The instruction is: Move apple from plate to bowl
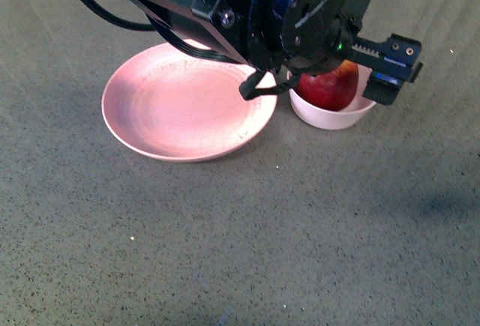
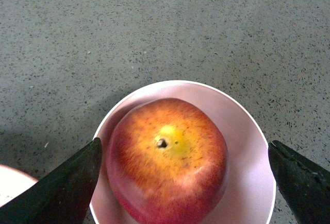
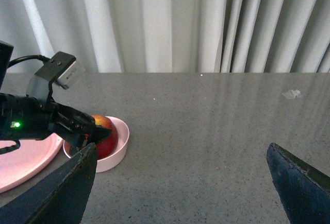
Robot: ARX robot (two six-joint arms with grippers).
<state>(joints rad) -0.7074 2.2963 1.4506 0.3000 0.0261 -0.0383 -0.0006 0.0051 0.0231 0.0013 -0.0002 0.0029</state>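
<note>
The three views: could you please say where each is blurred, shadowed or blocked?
Front view: the left arm blocks the top, hiding part of plate and apple. Left wrist view: apple sharp, fingertips soft, shadow beside the bowl. Right wrist view: pale reflections streak the table.

The bench (image 1: 300,228) is a grey surface with fine dark and pale speckles and a dull sheen. Two things lie directly on it, both toward its far side: the wide, shallow pink plate (image 1: 172,109) on the left and the small pale pink bowl (image 1: 330,118) just beside it on the right; whether their rims touch is hidden
</note>
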